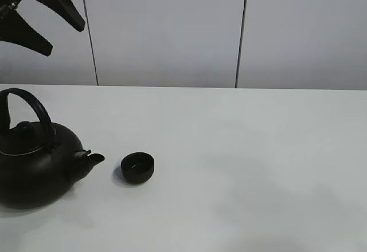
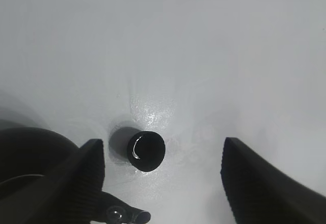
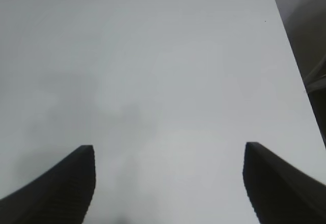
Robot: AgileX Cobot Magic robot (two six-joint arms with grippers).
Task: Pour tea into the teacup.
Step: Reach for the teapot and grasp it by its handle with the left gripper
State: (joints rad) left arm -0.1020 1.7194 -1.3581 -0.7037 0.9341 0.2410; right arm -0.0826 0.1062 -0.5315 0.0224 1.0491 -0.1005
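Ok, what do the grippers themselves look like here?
Both the left gripper and right gripper have two matte black, wedge-shaped fingers tapering toward the tips, with finely textured surfaces. No cables or markings show; the arms are out of frame.

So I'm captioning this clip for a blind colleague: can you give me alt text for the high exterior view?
A large black teapot sits at the left of a white table, its spout aimed at a small black teacup just beside it, not touching. The left gripper hangs open and empty in the top left corner.
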